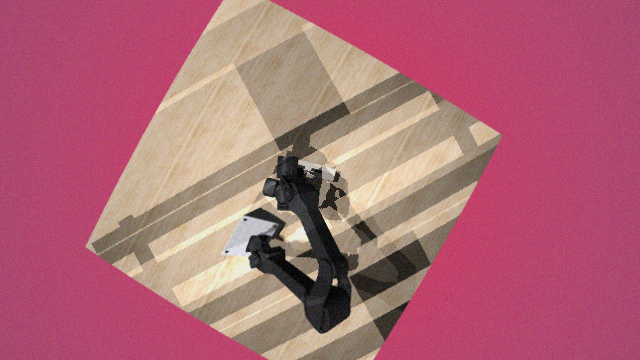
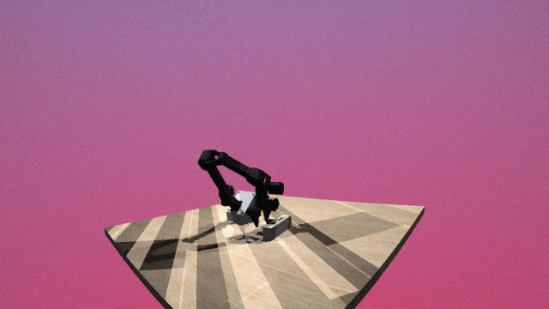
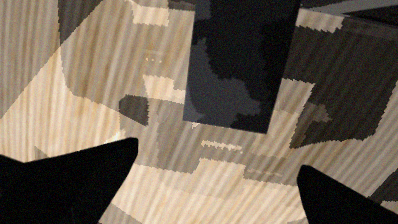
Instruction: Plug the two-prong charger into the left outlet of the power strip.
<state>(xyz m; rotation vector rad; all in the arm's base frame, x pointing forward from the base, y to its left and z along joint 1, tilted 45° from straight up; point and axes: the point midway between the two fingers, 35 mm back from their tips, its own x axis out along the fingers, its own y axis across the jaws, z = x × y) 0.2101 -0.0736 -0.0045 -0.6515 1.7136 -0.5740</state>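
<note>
My gripper [image 2: 262, 223] [image 3: 218, 159] is open, its two black fingertips wide apart with nothing gripped between them. A dark rectangular block [image 3: 235, 65], which looks like the charger, is in the upper middle of the wrist view, beyond the gap between the fingers; its prongs are not visible. The pale grey power strip [image 1: 328, 172] [image 2: 270, 233] lies beside and partly under the gripper. The arm hides part of the strip in the top view, and I cannot make out the outlets or whether the block touches the strip. The charger cannot be told apart in the top and exterior views.
The wooden table [image 1: 195, 115] [image 2: 266, 275] carries strong striped shadows. A pale slanted plate [image 1: 242, 237] [image 2: 245, 202] with dark corner holes stands close beside the arm's base. The black arm arches over the table between its base and the strip.
</note>
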